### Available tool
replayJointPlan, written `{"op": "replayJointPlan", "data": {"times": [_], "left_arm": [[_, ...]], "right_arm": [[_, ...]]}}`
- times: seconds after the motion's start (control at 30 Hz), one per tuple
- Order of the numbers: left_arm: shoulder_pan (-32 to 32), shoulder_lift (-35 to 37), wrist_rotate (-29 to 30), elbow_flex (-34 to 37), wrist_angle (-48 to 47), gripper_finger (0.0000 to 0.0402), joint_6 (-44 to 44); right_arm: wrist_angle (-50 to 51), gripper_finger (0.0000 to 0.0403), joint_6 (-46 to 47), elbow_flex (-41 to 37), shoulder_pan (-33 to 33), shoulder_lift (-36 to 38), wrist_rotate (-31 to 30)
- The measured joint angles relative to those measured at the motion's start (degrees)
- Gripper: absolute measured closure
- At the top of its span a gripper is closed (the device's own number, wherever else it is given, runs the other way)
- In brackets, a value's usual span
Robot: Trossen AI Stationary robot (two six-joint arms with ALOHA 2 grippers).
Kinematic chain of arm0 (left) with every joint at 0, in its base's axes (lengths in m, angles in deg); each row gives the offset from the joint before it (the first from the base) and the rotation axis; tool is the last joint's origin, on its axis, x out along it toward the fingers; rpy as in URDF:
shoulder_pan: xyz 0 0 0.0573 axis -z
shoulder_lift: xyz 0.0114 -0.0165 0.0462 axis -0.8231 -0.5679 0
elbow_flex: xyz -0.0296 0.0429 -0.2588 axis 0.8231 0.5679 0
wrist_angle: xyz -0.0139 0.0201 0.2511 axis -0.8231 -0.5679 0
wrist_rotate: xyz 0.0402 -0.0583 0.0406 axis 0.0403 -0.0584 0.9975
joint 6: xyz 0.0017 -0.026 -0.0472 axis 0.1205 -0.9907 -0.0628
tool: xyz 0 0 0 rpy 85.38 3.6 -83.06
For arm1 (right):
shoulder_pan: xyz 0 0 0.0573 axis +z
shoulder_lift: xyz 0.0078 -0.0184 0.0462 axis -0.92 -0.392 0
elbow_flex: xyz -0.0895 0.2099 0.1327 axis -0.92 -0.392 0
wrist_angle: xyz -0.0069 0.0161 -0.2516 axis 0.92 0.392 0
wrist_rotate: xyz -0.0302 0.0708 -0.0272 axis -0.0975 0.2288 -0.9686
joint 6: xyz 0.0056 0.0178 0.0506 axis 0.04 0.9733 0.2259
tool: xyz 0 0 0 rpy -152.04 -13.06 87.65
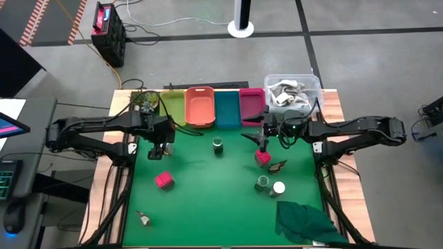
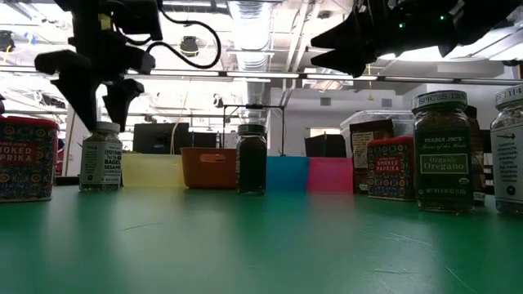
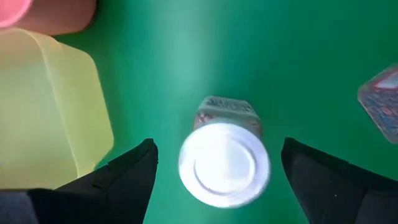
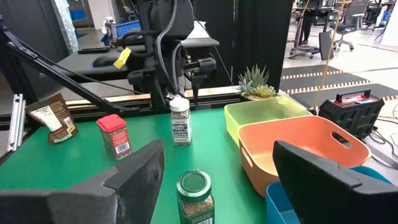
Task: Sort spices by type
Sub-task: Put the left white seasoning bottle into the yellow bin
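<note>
My left gripper (image 3: 219, 147) is open and hangs just above a white-capped jar (image 3: 224, 163) that stands upright on the green mat, one finger on each side of the cap without touching it; the low view shows the gripper (image 2: 102, 102) over the jar (image 2: 101, 155). My right gripper (image 4: 217, 157) is open and raised near a pink-red cube packet (image 1: 262, 157). A green-lidded jar (image 1: 218, 144) stands mid-table. Another pink-red packet (image 1: 164, 180), a green-lidded jar (image 1: 262, 182), a white-capped jar (image 1: 278, 187) and two dark sachets (image 1: 277, 166) (image 1: 144, 218) rest on the mat.
Yellow (image 1: 173, 104), orange (image 1: 199, 107), blue (image 1: 227, 109) and pink (image 1: 252, 105) trays line the far edge. A clear bin (image 1: 292, 90) sits at the far right corner. A dark green cloth (image 1: 308, 221) lies bunched at the near right corner.
</note>
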Motion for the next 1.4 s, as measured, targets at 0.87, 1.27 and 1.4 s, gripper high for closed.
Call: {"op": "replayJointPlan", "data": {"times": [0.87, 1.27, 1.4], "left_arm": [[0.00, -0.78, -0.04, 7.63, 6.94, 0.0207, -1.62], [-0.55, -0.96, 0.13, -4.01, 0.25, 0.0207, -5.72], [-3.57, -1.74, 0.69, -9.61, -1.40, 0.0207, -4.30]], "right_arm": [[-0.46, 0.0078, 0.02, -0.07, 0.00, 0.02, 0.04], [-0.76, 0.0078, 0.07, -0.08, 0.00, 0.02, 0.07], [-0.81, 0.0078, 0.09, -0.09, -0.02, 0.02, 0.09]]}}
